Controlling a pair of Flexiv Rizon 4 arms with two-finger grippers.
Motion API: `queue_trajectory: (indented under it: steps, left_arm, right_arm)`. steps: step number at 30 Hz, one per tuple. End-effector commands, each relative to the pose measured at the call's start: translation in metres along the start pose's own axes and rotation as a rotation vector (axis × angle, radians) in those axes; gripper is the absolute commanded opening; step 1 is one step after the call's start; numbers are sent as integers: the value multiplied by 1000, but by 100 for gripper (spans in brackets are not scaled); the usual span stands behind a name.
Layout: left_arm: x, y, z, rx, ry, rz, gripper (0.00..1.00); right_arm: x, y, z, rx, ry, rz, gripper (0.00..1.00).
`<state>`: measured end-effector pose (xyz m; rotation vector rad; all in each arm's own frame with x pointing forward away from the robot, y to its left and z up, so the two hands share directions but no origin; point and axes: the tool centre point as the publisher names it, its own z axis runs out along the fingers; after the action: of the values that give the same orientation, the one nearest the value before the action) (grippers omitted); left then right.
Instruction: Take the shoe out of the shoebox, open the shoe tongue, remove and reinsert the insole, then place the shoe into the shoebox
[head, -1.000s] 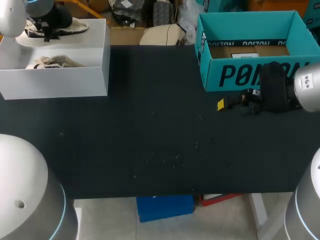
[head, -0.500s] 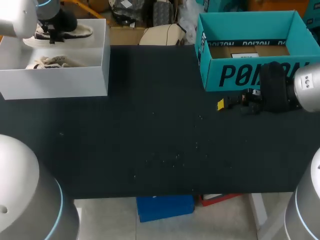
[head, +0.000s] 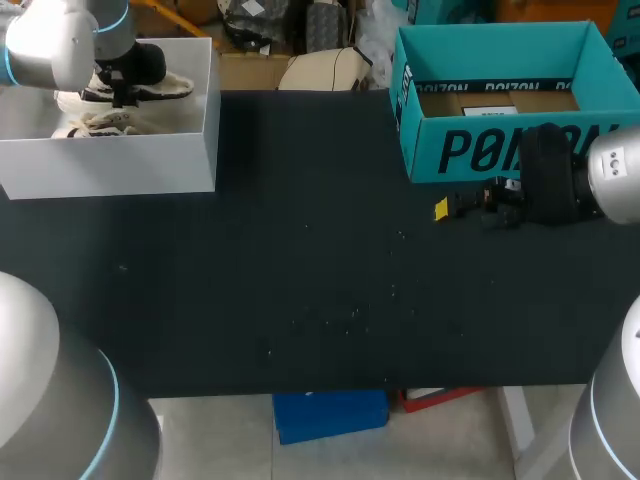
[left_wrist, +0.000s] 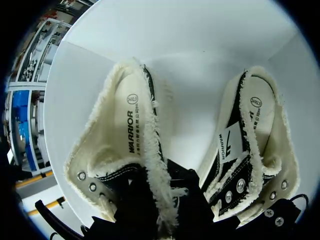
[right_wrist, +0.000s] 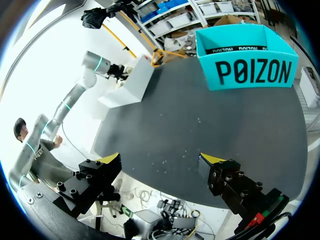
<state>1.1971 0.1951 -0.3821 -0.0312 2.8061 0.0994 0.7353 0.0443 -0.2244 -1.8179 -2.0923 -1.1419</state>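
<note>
shoe (left_wrist: 131, 150) | left end effector (head: 120, 88) clamped on it | right end effector (right_wrist: 161, 158) apart

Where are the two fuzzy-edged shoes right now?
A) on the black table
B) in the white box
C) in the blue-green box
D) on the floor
B: the left wrist view shows the shoe gripped by the left gripper and the second shoe side by side within the walls of the white box.

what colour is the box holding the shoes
White. The shoebox shows best in the head view.
</note>
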Motion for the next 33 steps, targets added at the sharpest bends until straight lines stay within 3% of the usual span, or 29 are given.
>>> queue_trajectory:
  steps: [1, 2, 3, 5, 7, 8, 10, 11, 16, 19, 23, 27, 30, 33]
  left_arm:
    - [-6, 0, 15, 1, 25, -5, 0]
    - [-5, 0, 15, 13, 34, 1, 0]
    - [-4, 0, 15, 17, 39, 3, 14]
    - [-2, 0, 12, 22, 46, 12, 82]
    - [-2, 2, 0, 35, 54, 18, 92]
    - [-3, 4, -8, 46, 57, 14, 88]
    - [-5, 5, -24, 61, 60, 9, 68]
    - [-6, 6, -33, 69, 67, 1, 52]
    - [-6, 6, -86, 158, 185, -45, 44]
    - [-3, 5, -105, 162, 227, -80, 45]
    - [2, 1, -123, 76, 302, -170, 50]
    - [14, -5, -136, -2, 287, -225, 51]
    - [24, -12, -142, -37, 273, -272, 64]
    - [36, -22, -149, -67, 249, -332, 65]
  right_arm:
    - [0, -1, 1, -2, 1, 0, 100]
    - [0, -1, 1, -2, 1, 0, 100]
    - [0, -1, 1, -2, 1, 0, 100]
    - [0, -1, 1, -2, 1, 0, 100]
    - [0, -1, 1, -2, 1, 0, 100]
    - [0, -1, 1, -2, 1, 0, 100]
    - [0, -1, 1, -2, 1, 0, 100]
    - [0, -1, 1, -2, 1, 0, 100]
    - [0, -1, 1, -2, 1, 0, 100]
    - [0, -1, 1, -2, 1, 0, 100]
    - [0, -1, 1, -2, 1, 0, 100]
    - [0, -1, 1, -2, 1, 0, 100]
    - [0, -1, 1, -2, 1, 0, 100]
    - [0, -1, 1, -2, 1, 0, 100]
